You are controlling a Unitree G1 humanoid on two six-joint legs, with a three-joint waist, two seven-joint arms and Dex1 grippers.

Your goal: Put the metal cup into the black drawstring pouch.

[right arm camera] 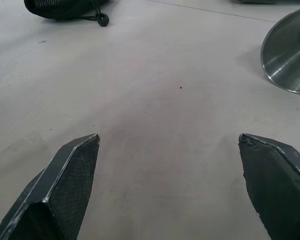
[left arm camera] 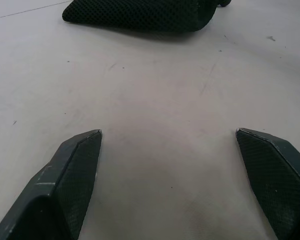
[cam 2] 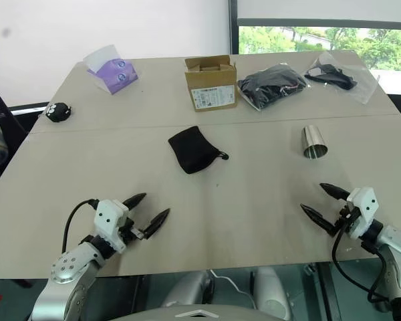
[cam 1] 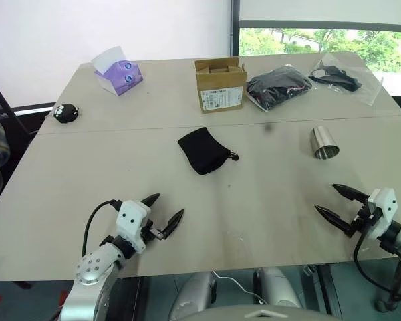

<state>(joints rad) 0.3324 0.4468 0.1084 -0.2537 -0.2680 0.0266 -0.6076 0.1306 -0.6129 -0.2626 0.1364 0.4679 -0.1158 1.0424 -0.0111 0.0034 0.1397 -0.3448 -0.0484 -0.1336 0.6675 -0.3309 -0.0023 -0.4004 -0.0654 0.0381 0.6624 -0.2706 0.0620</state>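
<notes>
On the table (cam 1: 87, 200), right of centre, the cup (cam 1: 325, 144) lies on its side, a small shiny steel tumbler, plain and slightly tapered, its wide open mouth turned toward the robot. Left of it and well apart, near the table's middle, the pouch (cam 1: 203, 150) lies flat: soft matte black fabric, with a thin black cord ending in a small knot (cam 1: 234, 158) on the side nearer the cup. Both grippers hover low over the near edge with nothing in them. Left gripper (cam 1: 163, 214) has its two black fingers spread wide, aimed toward the pouch; right gripper (cam 1: 341, 202) is likewise spread wide, near the cup but not touching it. Along the far side stand a cardboard box (cam 1: 220, 85), a purple tissue pack (cam 1: 117, 72) and two clear bags (cam 1: 279, 87) of black bundles.
</notes>
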